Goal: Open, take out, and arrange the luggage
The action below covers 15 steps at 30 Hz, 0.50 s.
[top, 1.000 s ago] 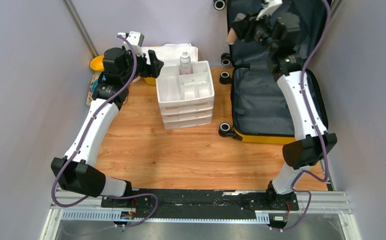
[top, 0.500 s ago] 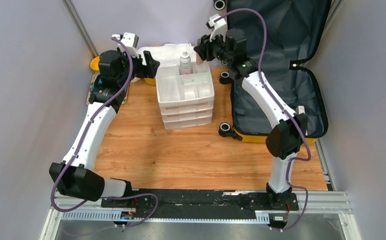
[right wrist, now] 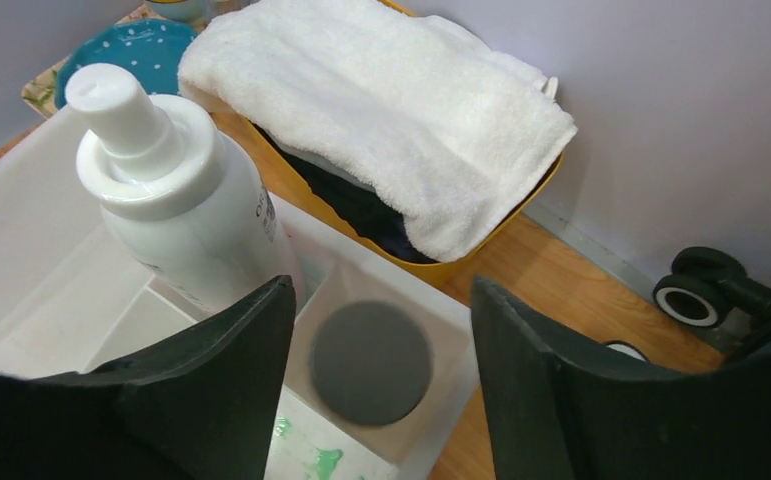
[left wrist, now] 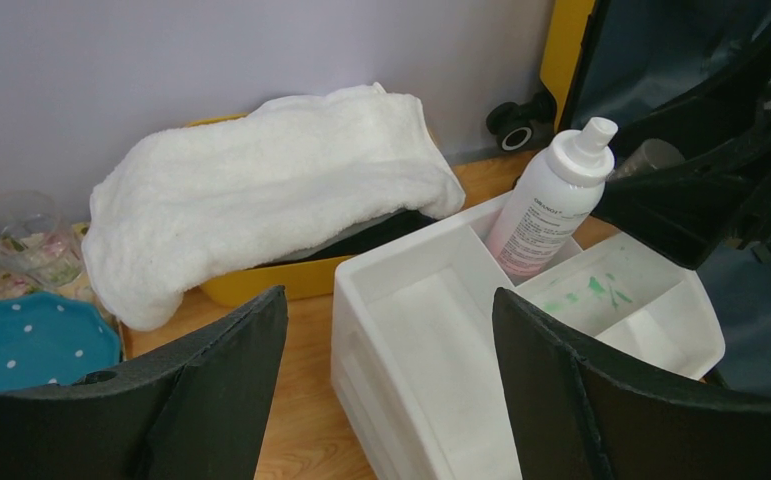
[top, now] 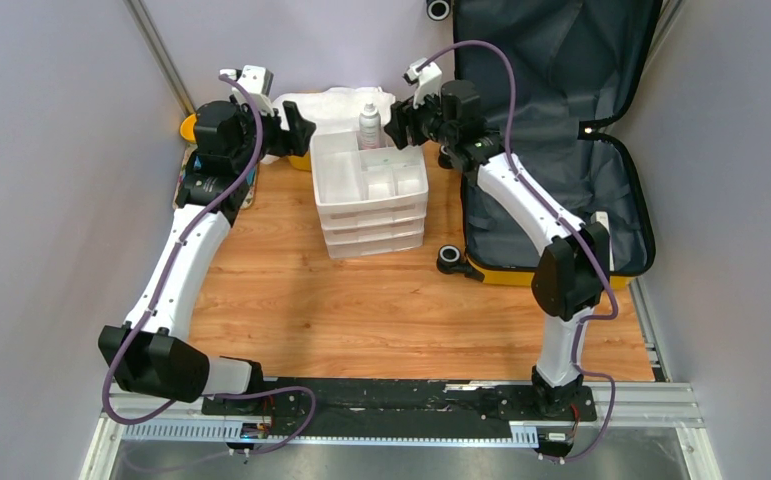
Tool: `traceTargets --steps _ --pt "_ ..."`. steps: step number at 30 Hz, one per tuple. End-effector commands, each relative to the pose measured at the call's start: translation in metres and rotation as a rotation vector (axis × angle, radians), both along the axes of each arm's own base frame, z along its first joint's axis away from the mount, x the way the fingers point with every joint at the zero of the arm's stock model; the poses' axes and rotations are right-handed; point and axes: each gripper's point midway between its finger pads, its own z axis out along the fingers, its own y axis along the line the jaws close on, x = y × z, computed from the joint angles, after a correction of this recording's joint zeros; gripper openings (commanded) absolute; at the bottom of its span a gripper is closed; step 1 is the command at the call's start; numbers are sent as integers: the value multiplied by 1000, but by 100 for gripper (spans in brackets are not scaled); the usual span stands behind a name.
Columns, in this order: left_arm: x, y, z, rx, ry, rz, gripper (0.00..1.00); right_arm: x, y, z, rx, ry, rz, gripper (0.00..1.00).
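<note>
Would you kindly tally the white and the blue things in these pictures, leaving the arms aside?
White: 3 (towel, bottle, drawer organiser)
Blue: 1 (dotted plate)
Total: 4

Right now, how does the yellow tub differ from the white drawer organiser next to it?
The tub is yellow; the organiser is white. The tub's top is draped with a white towel, while the organiser's compartmented top lies uncovered, a bottle standing in one back compartment. Both sit side by side at the far end of the wooden table.
</note>
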Motion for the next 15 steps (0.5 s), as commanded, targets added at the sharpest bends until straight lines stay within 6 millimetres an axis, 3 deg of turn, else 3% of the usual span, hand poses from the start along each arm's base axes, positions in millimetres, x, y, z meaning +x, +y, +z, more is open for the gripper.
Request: traceTargets --steps 1,6,9,10,11,12,13,15 --pt "-9 3 24 -21 -67 -4 83 -16 -4 68 60 -120 4 76" --pt "-6 0 27 -25 -72 -20 83 -33 -21 104 74 -160 -25 77" --pt "-2 -5 27 -29 -70 -41 83 -44 -48 132 87 -181 -64 78" --pt "-1 -5 27 -29 -70 -43 83 -48 -59 134 80 -164 -79 79" --pt "1 -7 29 -31 -72 -51 82 -51 -81 152 88 -187 -114 80" --pt "1 -9 30 -31 -77 -60 82 -53 -93 157 83 -187 -132 82" --pt "1 -9 30 -32 -79 -65 82 -51 -119 152 58 -153 -170 82" --pt "3 -11 33 -31 -91 -79 82 -57 -155 160 23 -150 -226 84"
